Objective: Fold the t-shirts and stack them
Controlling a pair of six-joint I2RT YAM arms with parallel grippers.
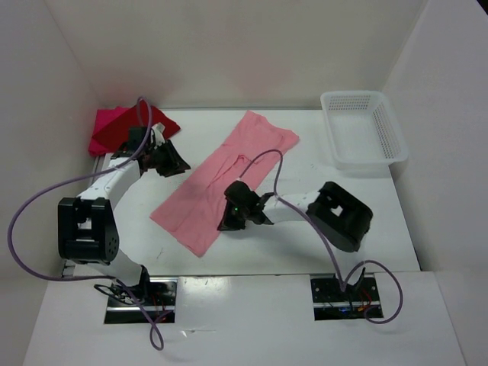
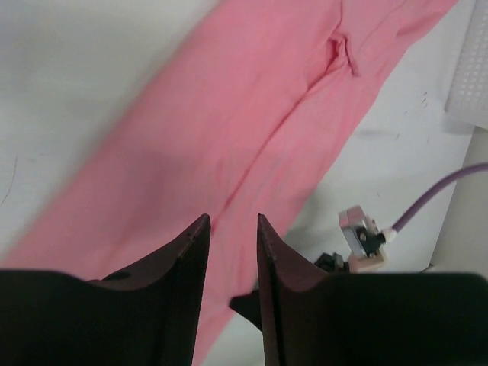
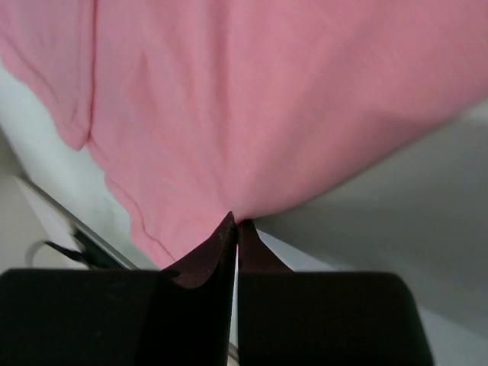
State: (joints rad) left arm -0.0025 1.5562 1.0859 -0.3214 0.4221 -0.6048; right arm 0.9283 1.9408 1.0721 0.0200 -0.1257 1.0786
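Note:
A light salmon-pink t-shirt (image 1: 221, 179), folded into a long strip, lies diagonally across the table middle. My right gripper (image 1: 229, 217) is at its near right edge; in the right wrist view the gripper (image 3: 235, 221) is shut, pinching the hem of the shirt (image 3: 267, 99). My left gripper (image 1: 169, 162) hovers by the strip's left side. In the left wrist view the gripper (image 2: 232, 217) is open with nothing between its fingers, only the shirt (image 2: 229, 114) lying below. A magenta-pink t-shirt (image 1: 101, 130) and a dark red t-shirt (image 1: 130, 126) lie folded at the back left corner.
A white mesh basket (image 1: 364, 130) stands at the back right and shows at the right edge of the left wrist view (image 2: 473, 69). White walls close in the table on three sides. Purple cables loop from both arms.

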